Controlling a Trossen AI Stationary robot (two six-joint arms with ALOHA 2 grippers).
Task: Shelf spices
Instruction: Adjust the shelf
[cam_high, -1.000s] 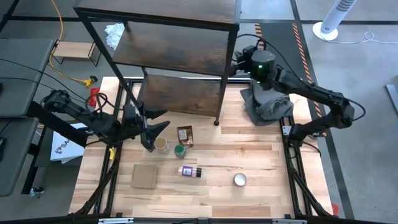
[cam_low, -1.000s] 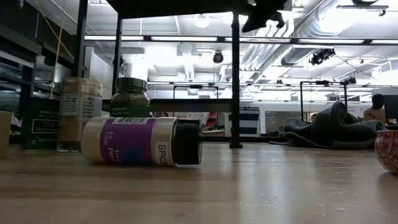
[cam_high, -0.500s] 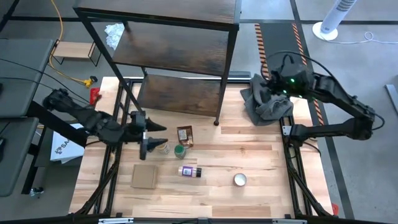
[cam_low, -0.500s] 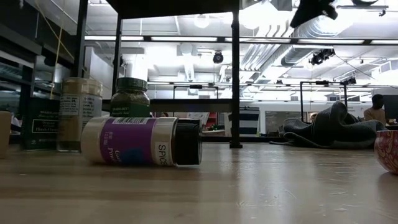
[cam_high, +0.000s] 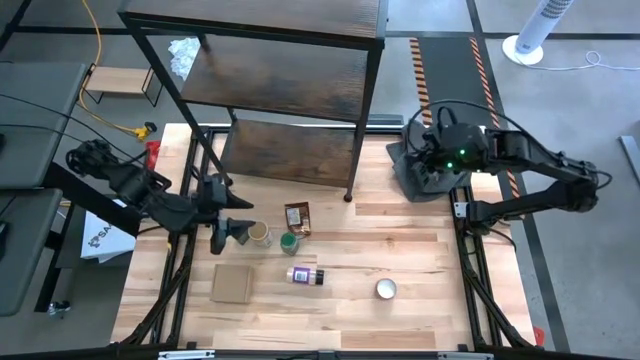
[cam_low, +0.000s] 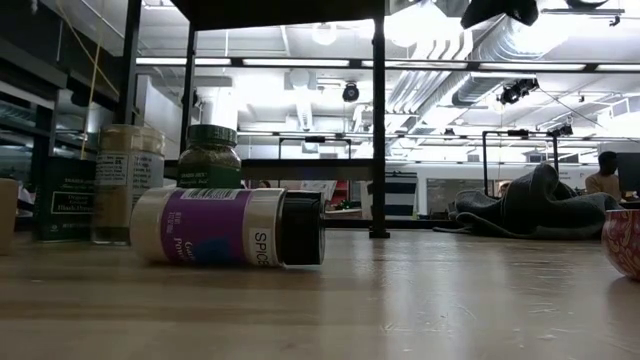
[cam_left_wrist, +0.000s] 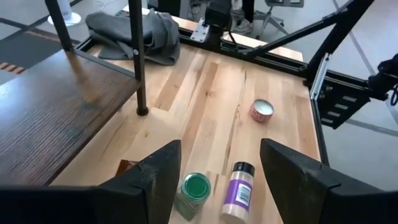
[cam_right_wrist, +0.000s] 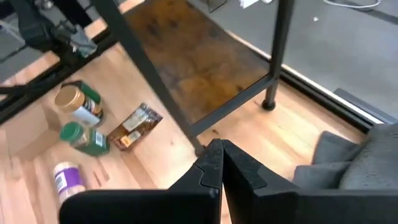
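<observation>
On the worktop (cam_high: 400, 255) in front of the shelf (cam_high: 290, 90), three jars are in view: the tan-lidded jar (cam_high: 259, 233) and green-lidded jar (cam_high: 289, 242) upright, the purple-labelled jar (cam_high: 304, 275) lying flat, cap toward the right arm's side. One brown-orange pouch (cam_high: 297, 217) lies flat beside them. The left tool (cam_left_wrist: 219, 163) hangs spread apart by the tan-lidded jar; the right tool (cam_right_wrist: 218, 163), pressed together, is over the grey cloth (cam_high: 425, 170).

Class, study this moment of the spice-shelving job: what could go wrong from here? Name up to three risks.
1. The open left gripper sits right beside the tan-lidded jar; closing off-centre could tip it into the green-lidded jar.
2. The purple-labelled jar lies on its side and may roll if nudged.
3. Lifted jars could clip the shelf leg.
</observation>
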